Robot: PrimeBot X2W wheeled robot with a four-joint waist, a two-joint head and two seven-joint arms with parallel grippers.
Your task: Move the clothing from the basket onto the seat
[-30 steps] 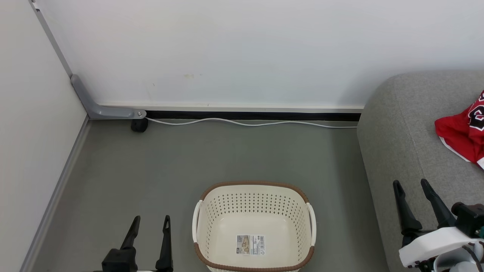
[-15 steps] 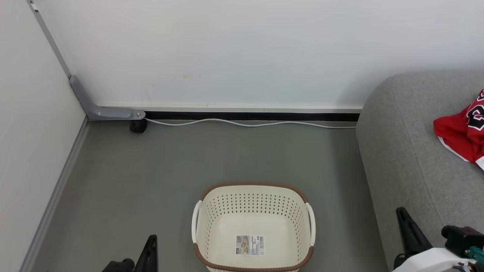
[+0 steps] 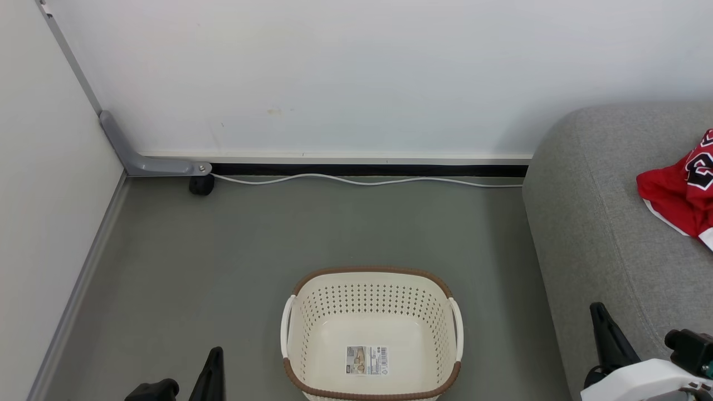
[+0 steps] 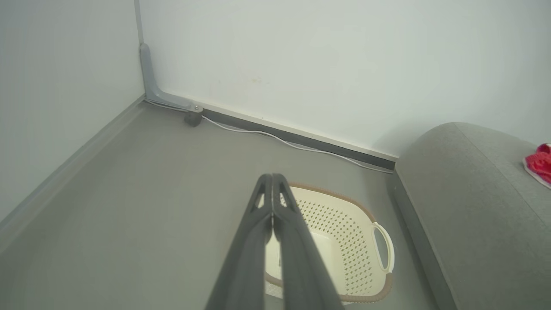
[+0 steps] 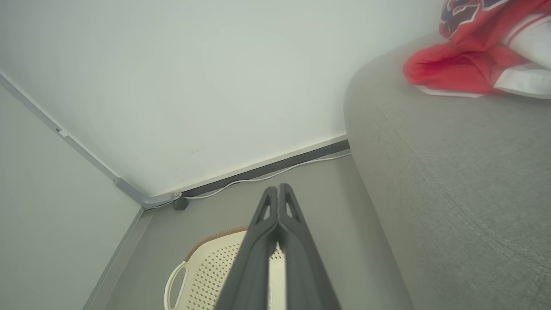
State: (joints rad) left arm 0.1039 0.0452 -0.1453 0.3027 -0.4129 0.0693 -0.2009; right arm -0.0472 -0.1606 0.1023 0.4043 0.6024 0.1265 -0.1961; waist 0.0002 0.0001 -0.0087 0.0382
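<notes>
Grey floor (image 3: 250, 239) meets a white wall (image 3: 334, 72), with a white cable (image 3: 362, 181) running along the foot of it. Red clothing (image 3: 677, 203) lies bunched on the grey seat (image 3: 601, 239), well apart from the basket (image 3: 370, 270), which stands on the floor holding nothing but its label sticker (image 3: 367, 360). The transfer is not finished, as the garment is still left to lift. The left pincer (image 4: 272, 177) and the right pincer (image 5: 279, 187) are both clenched, fingers pressed together, grasping nothing. Open floor lies to the basket's left and beyond it. The seat's rounded edge stands near its right side, so that side is tighter.
</notes>
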